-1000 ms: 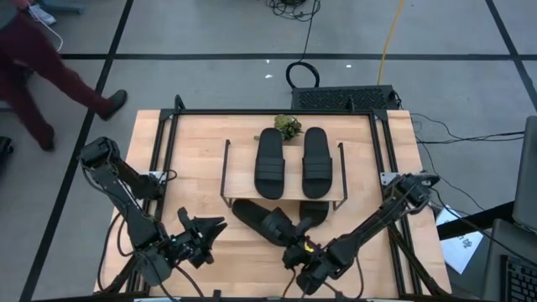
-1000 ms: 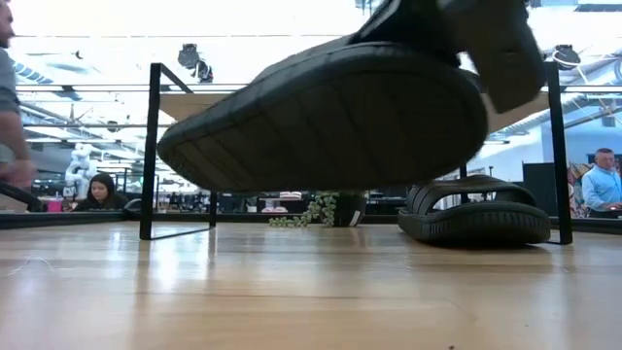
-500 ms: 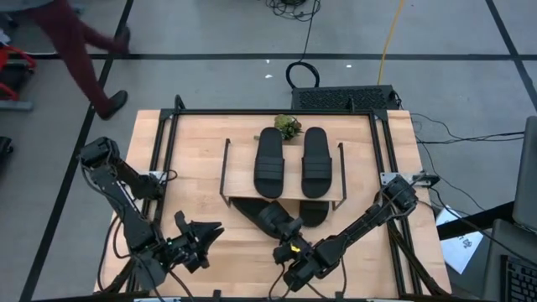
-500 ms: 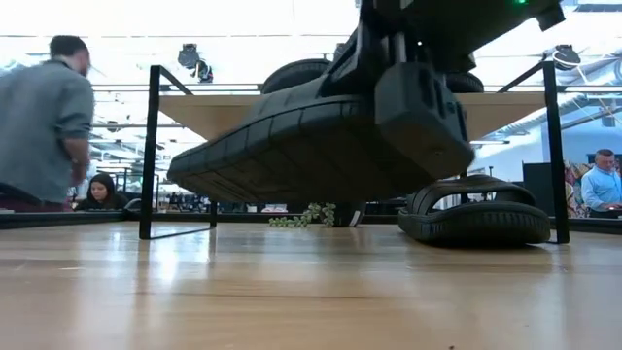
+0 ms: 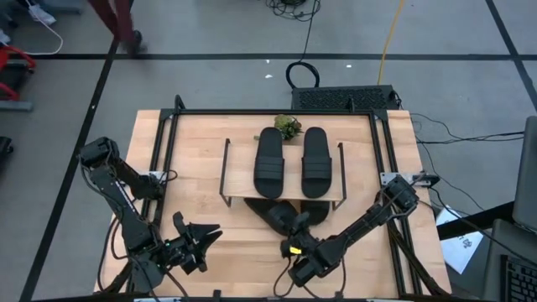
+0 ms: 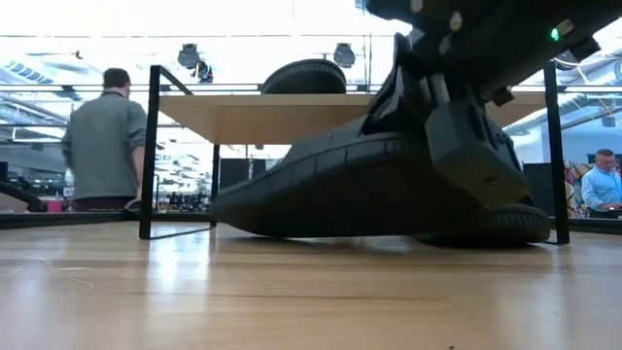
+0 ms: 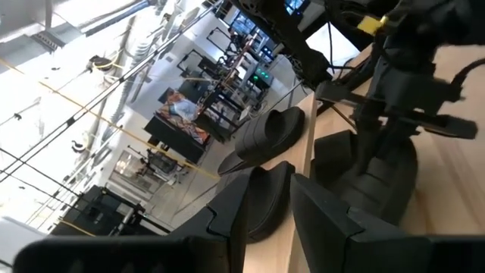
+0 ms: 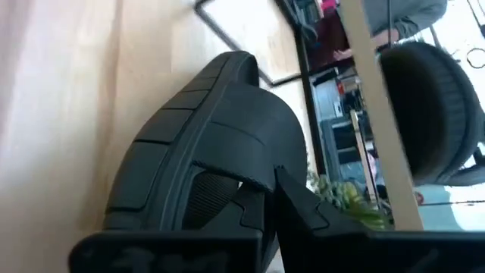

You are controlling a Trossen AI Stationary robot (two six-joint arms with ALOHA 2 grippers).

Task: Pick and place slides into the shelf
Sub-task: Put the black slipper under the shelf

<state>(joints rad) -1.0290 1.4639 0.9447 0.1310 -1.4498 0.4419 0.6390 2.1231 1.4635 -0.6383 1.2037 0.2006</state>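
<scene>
right tool (image 5: 299,228) is pinching a black slide (image 5: 277,215) by its strap, toe entering under the shelf (image 5: 252,192); left tool (image 5: 205,236) is idling beside it, fingers spread.

Non-task items in view:
- Small green plant sprig (image 5: 288,127), on wooden table (image 5: 197,143) at the far side.
- Black coiled cable (image 5: 302,75) and yellow cable (image 5: 388,38) on grey floor.
- Paper sheet (image 5: 460,244) on floor, right of table.
- Person in grey top (image 6: 102,136), standing in room behind.
- Seated person (image 6: 604,181) at far right.
</scene>
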